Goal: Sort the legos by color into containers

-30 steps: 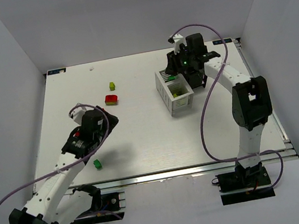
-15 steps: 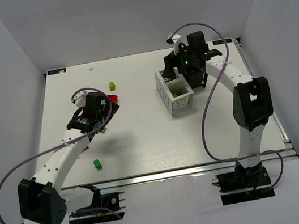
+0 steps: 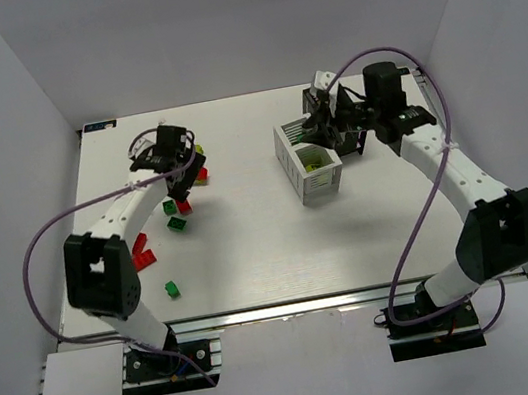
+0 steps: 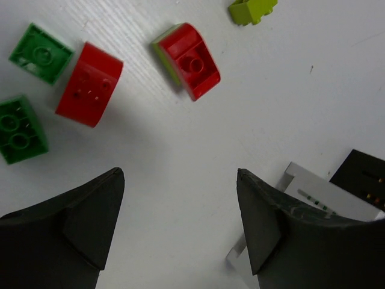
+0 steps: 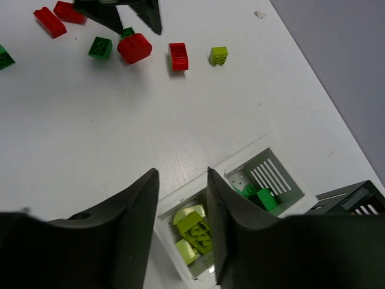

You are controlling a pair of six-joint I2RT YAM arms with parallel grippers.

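My left gripper (image 3: pixel 180 174) is open and empty, low over loose legos at the table's left. Its wrist view (image 4: pixel 179 174) shows a red curved brick (image 4: pixel 90 84), a red brick on a lime one (image 4: pixel 187 60), two green bricks (image 4: pixel 41 52) and a lime brick (image 4: pixel 252 9). My right gripper (image 3: pixel 328 120) is open and empty above the white bin (image 3: pixel 292 164). Between its jaws (image 5: pixel 181 173) the bin holds lime bricks (image 5: pixel 194 232) in one compartment and green bricks (image 5: pixel 258 196) in the other. The black bin (image 3: pixel 348 143) stands behind it, partly hidden.
More legos lie at the left: red bricks (image 3: pixel 141 251), a green one (image 3: pixel 178 224) and a lone green one (image 3: pixel 172 290) near the front edge. Grey walls enclose the table on three sides. Purple cables loop from both arms.
My left arm has swung forward from the near left to the bricks by the red one, uncovering several bricks. My right gripper has risen, still over the white bin.
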